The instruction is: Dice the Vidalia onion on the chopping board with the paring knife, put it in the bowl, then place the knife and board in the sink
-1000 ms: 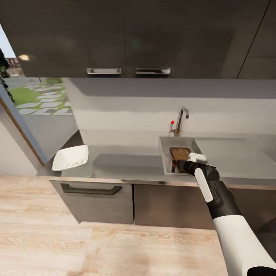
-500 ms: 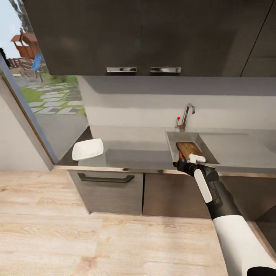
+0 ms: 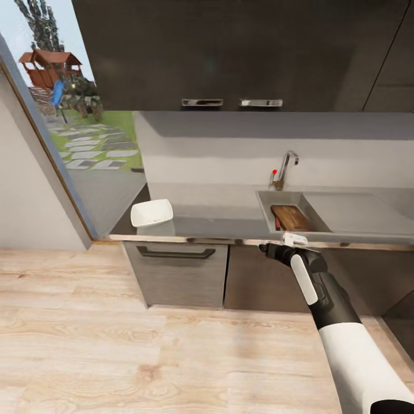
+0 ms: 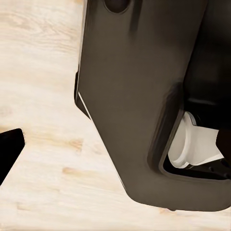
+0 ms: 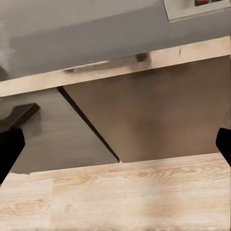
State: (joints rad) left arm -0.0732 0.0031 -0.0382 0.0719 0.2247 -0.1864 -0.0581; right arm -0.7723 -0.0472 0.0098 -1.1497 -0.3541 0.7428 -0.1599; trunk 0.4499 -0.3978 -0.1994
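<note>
The sink (image 3: 265,202) is set in the grey countertop (image 3: 218,221), under a curved chrome tap (image 3: 286,167). The brown chopping board (image 3: 291,217) lies inside the basin. The white bowl (image 3: 152,213) stands near the countertop's left end; its contents are too small to make out. My right gripper (image 3: 263,248) hangs just in front of the counter's metallic edge, below the sink, open and empty (image 5: 115,144), with dark fingertips (image 5: 10,144) far apart. In the left wrist view a dark fingertip (image 4: 9,149) stands beside my own trunk above the wooden floor. The paring knife's red handle shows beside the board; the onion is hidden.
Dark cabinets with a drawer handle (image 3: 175,253) run under the counter, and upper cupboards (image 3: 230,57) hang above it. A glass opening to a garden (image 3: 86,138) is at the left. Light wooden floor (image 3: 144,345) stretches between me and the cabinets.
The whole view has drawn back from the counter and turned left, so the camera has moved. My right gripper has come out of the sink to in front of the counter's edge.
</note>
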